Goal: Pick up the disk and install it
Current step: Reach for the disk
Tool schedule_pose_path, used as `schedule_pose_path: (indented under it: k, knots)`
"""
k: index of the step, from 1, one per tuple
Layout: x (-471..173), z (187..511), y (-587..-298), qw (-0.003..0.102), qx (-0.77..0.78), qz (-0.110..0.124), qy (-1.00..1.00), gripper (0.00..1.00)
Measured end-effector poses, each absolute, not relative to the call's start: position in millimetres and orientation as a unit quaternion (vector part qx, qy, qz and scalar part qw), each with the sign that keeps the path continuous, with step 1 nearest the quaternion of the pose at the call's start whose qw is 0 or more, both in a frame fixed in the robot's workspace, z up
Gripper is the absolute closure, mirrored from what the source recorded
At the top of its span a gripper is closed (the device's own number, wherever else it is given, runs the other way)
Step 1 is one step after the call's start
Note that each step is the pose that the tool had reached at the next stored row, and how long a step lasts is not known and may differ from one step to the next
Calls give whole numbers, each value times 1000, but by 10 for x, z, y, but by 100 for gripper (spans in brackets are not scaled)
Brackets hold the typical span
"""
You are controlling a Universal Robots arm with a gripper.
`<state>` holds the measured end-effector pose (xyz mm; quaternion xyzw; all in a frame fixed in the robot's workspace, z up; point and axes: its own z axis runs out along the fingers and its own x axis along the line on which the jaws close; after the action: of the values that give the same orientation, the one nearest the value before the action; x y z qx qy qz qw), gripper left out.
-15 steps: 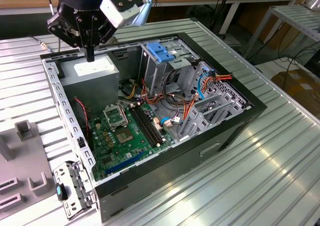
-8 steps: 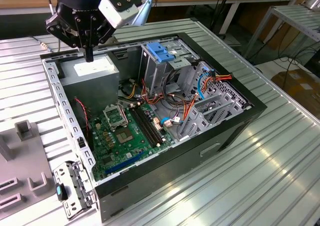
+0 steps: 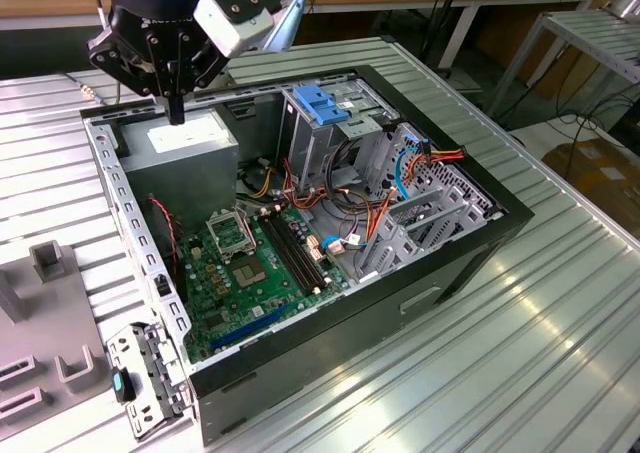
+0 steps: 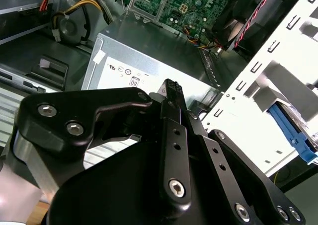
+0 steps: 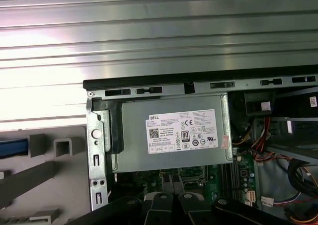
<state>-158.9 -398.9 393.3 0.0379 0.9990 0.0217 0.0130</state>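
Black gripper fingers, pressed together and empty, hang just over the grey power-supply box, while the disk shows a blue edge in a grey fixture outside the case wall, well apart from them.

Bright overhead light, white glare on ribbed table, computer case interior shadowed

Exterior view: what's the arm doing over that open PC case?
The arm's gripper hangs over a corner of the open computer case, fingers shut and empty, just above the grey box with a white sticker. The metal cage with the light-blue latch stands further along, away from the gripper. In the first wrist view a blue-edged part sits in the grey fixture beside the case; whether that is the disk I cannot tell.
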Motion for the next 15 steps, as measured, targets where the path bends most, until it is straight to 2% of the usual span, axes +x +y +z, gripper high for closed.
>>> schedule_pose_path:
  k: [15]
  knots:
    - [-1637, 3933, -3989, 13, 38, 22, 999, 89]
